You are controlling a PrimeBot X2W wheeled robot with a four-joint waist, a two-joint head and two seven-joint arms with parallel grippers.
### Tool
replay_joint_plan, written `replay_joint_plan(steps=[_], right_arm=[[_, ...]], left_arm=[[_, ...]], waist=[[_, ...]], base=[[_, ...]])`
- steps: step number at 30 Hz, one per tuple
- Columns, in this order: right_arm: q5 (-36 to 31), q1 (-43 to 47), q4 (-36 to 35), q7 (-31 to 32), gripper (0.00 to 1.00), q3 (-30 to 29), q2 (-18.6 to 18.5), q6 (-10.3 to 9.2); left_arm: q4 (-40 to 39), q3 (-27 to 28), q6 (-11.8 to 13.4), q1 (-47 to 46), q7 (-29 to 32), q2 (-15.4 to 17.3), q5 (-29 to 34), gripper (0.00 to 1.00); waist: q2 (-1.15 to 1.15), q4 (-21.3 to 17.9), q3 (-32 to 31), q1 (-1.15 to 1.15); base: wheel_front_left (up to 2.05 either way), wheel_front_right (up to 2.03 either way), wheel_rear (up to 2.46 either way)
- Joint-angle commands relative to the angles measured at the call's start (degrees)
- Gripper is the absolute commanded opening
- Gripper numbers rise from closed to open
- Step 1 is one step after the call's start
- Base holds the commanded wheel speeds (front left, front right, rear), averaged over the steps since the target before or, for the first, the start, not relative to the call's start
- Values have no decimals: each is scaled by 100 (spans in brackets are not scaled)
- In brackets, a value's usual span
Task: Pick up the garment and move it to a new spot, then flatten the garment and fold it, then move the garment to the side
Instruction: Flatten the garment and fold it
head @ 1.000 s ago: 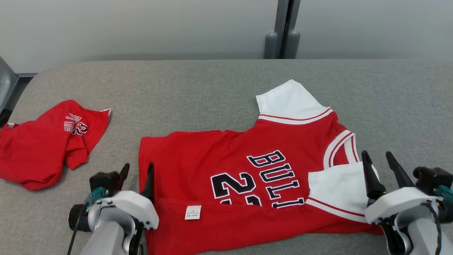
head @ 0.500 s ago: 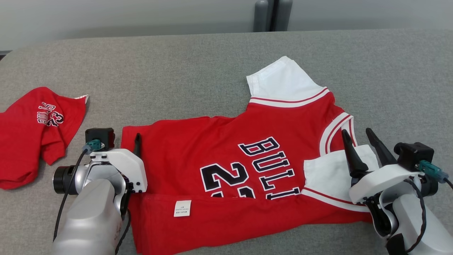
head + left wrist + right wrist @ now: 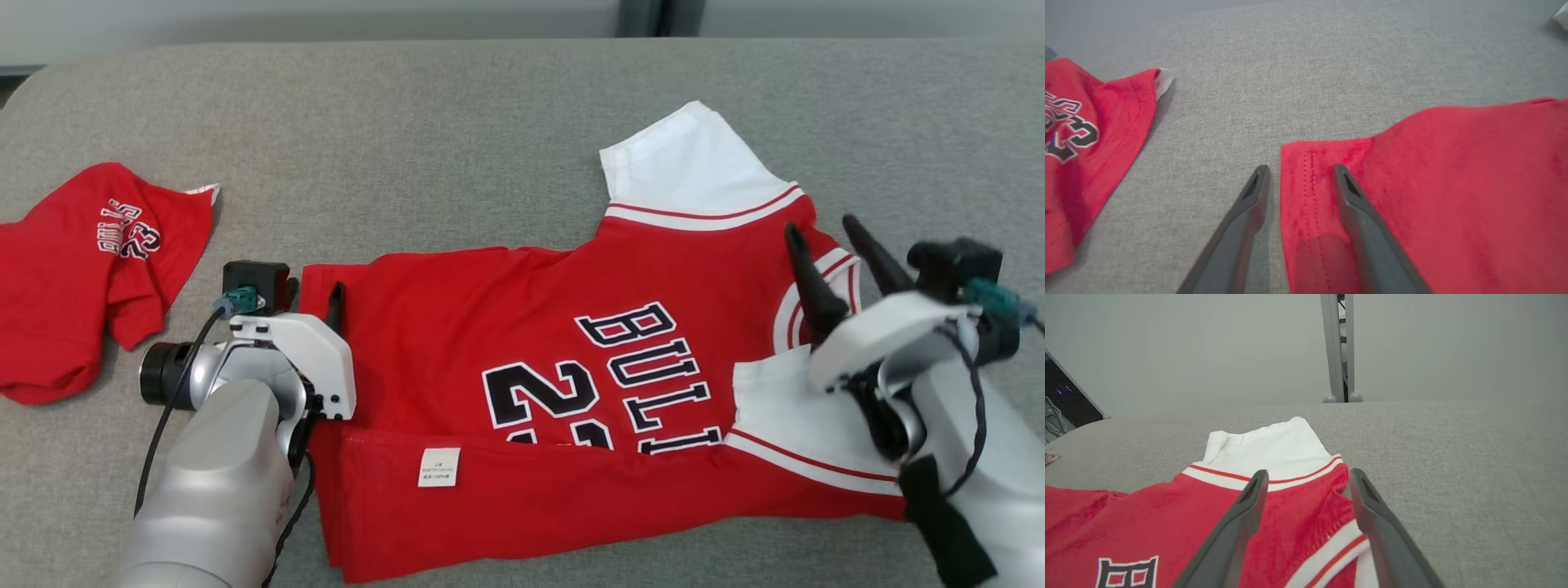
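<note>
I am looking down at a red jersey (image 3: 571, 327) lying flat on a grey cloth-covered table (image 3: 457, 98), in the middle and toward my right. Its long axis runs across the head view. The hem points to my left, and the neck with its white-striped trim points to my right, so the black and white lettering reads sideways. One white sleeve (image 3: 694, 163) points away toward the far edge. The other sleeve (image 3: 784, 408) lies folded in over the chest on the near side. The near long edge is folded up over the body, and a small white label (image 3: 438, 467) sits on that folded strip.

The left gripper (image 3: 313, 290) is at the far corner of the hem. In the left wrist view its jaws stand fairly wide, straddling the stitched hem edge: one finger over bare table, the other over red cloth. I cannot tell whether the tips touch.

The right gripper (image 3: 820, 224) is over the shoulder by the neck, jaws wide and holding nothing. Its wrist view adds a pale wall and a grey post (image 3: 1337, 347) beyond the table.

A second red shirt (image 3: 73, 269) lies crumpled at my far left, well apart from the jersey.
</note>
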Motion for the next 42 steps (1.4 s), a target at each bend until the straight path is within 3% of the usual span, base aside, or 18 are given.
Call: replay_joint_plan(steps=[1,3,5,6,14,19,26,33,34,35,36,37,42], right_arm=[[-9,-278,92,119,100,54,-92,-2],[-39,-634,202,249,100,129,-166,-2],[-41,-948,368,417,100,192,-222,-2],[-44,-1121,449,493,100,228,-235,-2],[-248,-2394,1517,1188,100,355,-428,-2],[-429,-3052,2363,1662,100,342,-577,-2],[-620,-3436,2963,1918,100,378,-661,-2],[-698,-3603,3157,2046,100,402,-689,-2],[-719,-3615,3180,2071,97,410,-690,-2],[-758,-3618,3201,2117,73,436,-689,-2],[-778,-3633,3220,2156,47,457,-680,-2],[-798,-3662,3232,2188,4,466,-677,-3],[-934,-3849,3249,1826,0,368,-805,-3]], left_arm=[[17,-50,-71,-130,10,16,12,48],[20,-134,-131,-228,-22,1,21,41],[21,-214,-170,-293,-56,-9,6,25],[19,-266,-191,-323,-64,-13,15,0],[-602,-867,-300,-365,-287,-14,-494,0],[-1360,-1621,-311,-146,-380,-24,-1194,0],[-1867,-2492,-60,-78,-416,-16,-1943,0],[-2124,-2852,158,-217,-422,-18,-2304,0],[-2143,-2877,191,-233,-418,-17,-2335,0],[-2158,-2900,211,-245,-420,-17,-2362,0],[-2160,-2915,232,-260,-420,-17,-2380,0],[-2160,-2920,251,-286,-420,-17,-2401,0],[-2146,-2849,332,-325,-421,-17,-2374,0]], waist=[[0,93,97,0],[0,167,182,0],[0,248,267,0],[0,290,308,0],[0,767,666,0],[0,1178,893,0],[0,1497,1031,0],[0,1609,1127,0],[0,1618,1139,0],[0,1623,1145,0],[0,1622,1155,0],[0,1616,1178,0],[0,1547,1208,0]], base=[[0,0,0],[0,0,0],[0,0,0],[0,0,0],[0,0,0],[0,0,0],[0,0,0],[0,0,0],[0,0,0],[0,0,0],[0,0,0],[0,0,0],[0,0,0]])
